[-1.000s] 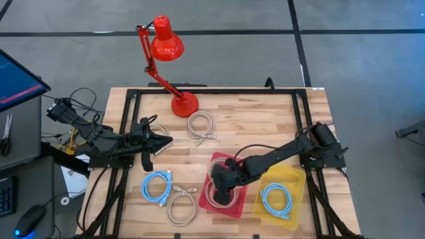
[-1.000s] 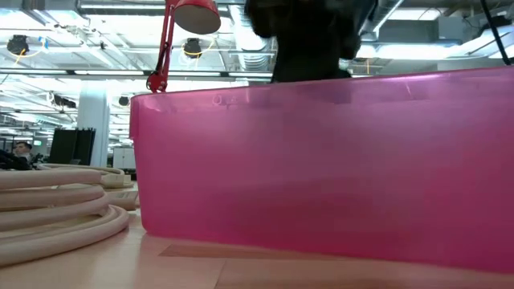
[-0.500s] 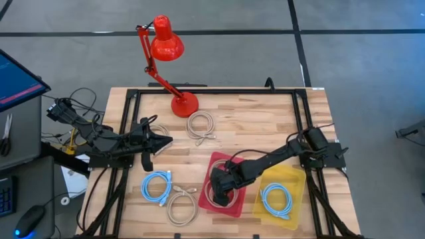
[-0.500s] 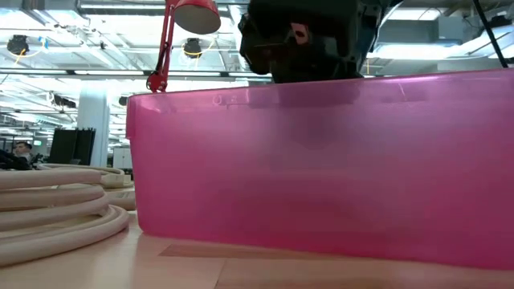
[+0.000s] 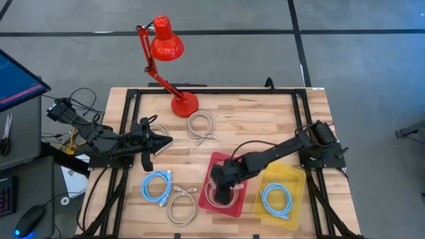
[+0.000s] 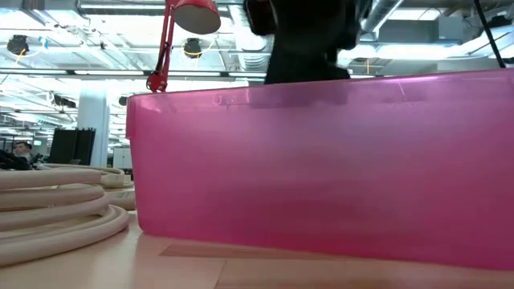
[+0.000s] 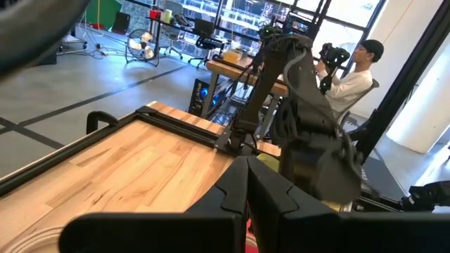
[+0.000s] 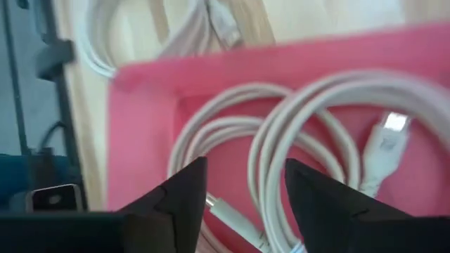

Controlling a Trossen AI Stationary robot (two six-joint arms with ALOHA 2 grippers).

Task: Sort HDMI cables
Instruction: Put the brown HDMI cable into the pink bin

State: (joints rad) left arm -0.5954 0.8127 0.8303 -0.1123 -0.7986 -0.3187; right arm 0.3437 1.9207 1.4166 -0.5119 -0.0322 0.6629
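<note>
The right tool point(image 5: 223, 192), fingers spread, hangs over the red bin point(image 5: 243, 201) at five o'clock on the bench point(image 5: 252, 123); beige coils point(image 8: 295, 126) lie inside. Better lift straight up, clear of loops.

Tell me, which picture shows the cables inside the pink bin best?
The right wrist view: it looks straight down past the open right gripper onto the beige cables in the pink bin. The high view shows them partly hidden under the arm. The low view shows only the bin's wall. The left wrist view misses them.
</note>
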